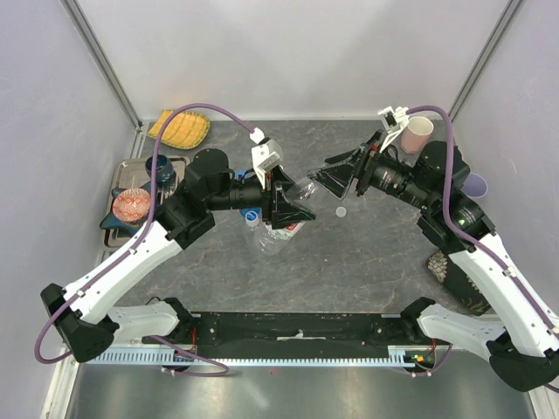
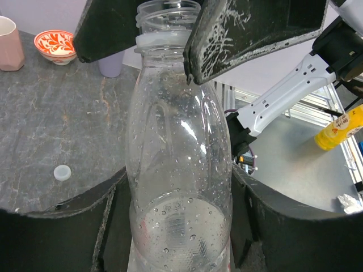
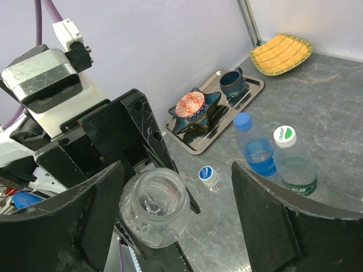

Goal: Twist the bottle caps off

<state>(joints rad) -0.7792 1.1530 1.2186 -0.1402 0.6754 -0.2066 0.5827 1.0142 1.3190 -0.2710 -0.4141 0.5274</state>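
**A:** What sits farthest left?

**B:** A metal tray (image 3: 252,90) by the left wall. It carries a red patterned bowl (image 3: 190,104) resting in a star-shaped dish (image 3: 212,100), and a dark cup (image 3: 232,83). A yellow plate (image 3: 282,52) lies in the corner behind it.

**A:** And the bottles?

**B:** Next along, beneath the left arm's wrist, three are grouped close together. The blue bottle (image 3: 256,152) and the green-label bottle (image 3: 296,173) stand upright with their long axes vertical. The blue cap (image 3: 242,120) and the white-and-green cap (image 3: 285,135) are screwed on and point up. The white-and-blue cap (image 3: 207,172) also faces up, but its bottle is mostly hidden.

**A:** The left gripper?

**B:** The left gripper (image 1: 288,208) is clamped tight around the middle of the clear bottle (image 2: 178,141), holding it off the table. The bottle is tipped well over rather than upright, its long axis running along the line between the two grippers. Its base is toward the left arm and its open mouth (image 3: 155,202) is aimed at the right arm. Droplets cling inside.

**A:** Any loose cap?

**B:** A plain white cap (image 1: 341,211) lies flat on the table just right of that bottle, touching nothing.

**A:** The right gripper?

**B:** The right gripper (image 3: 176,190) is spread wide, one finger on each side of the bottle's neck, and grasps nothing. Whether a pad brushes the neck ring, I cannot tell.

**A:** Farther right?

**B:** A pink cup (image 1: 419,133) is behind the right arm, and a purple cup (image 1: 477,185) is near the right wall.
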